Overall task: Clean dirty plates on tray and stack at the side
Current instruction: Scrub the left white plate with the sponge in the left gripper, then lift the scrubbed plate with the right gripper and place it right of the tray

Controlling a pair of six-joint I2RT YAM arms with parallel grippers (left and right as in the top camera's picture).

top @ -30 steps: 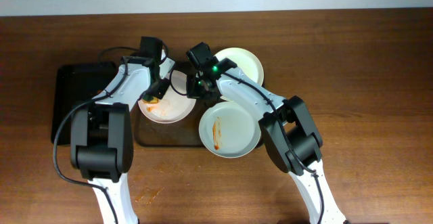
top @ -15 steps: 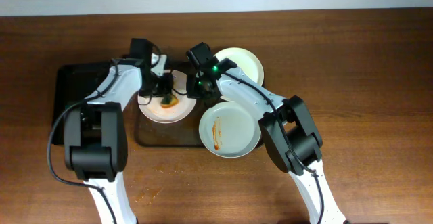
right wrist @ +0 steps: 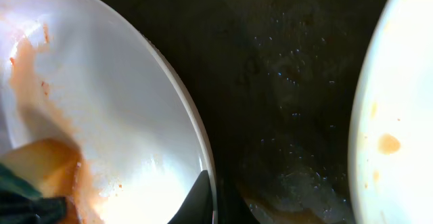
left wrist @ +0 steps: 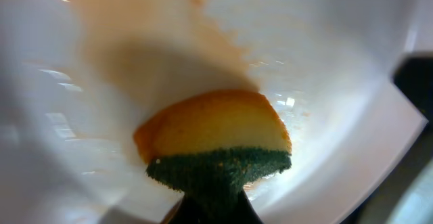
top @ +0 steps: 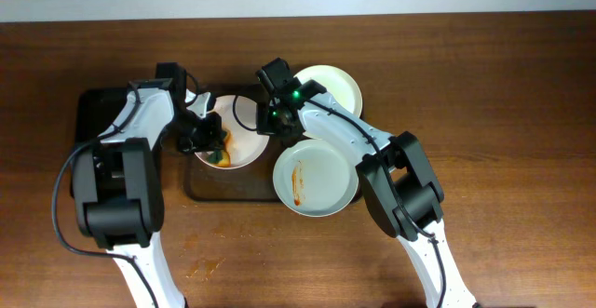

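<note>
Left tool is clamping shut on the green edge of a yellow foam sponge with a dark green scouring face, pressing its yellow side onto the round white plate smeared with orange-red sauce. That plate is lying at the left end of the large brown-grey translucent tray on the wooden bench. Right tool is pinching the plate's right rim, a finger on each side, nearly closed on the thin edge. The plate is looking stiff, glossy and breakable, probably slick where sauce is wet. The rim is the likely place to hold, firmly, so it is not skating under the scrubbing. The left wrist view is showing the sponge contact and thinned smear, which overhead is barely resolving. The right wrist view is showing the rim pinch and the wet tray floor. Only overhead is showing both the streaked white plate and the far white plate.
</note>
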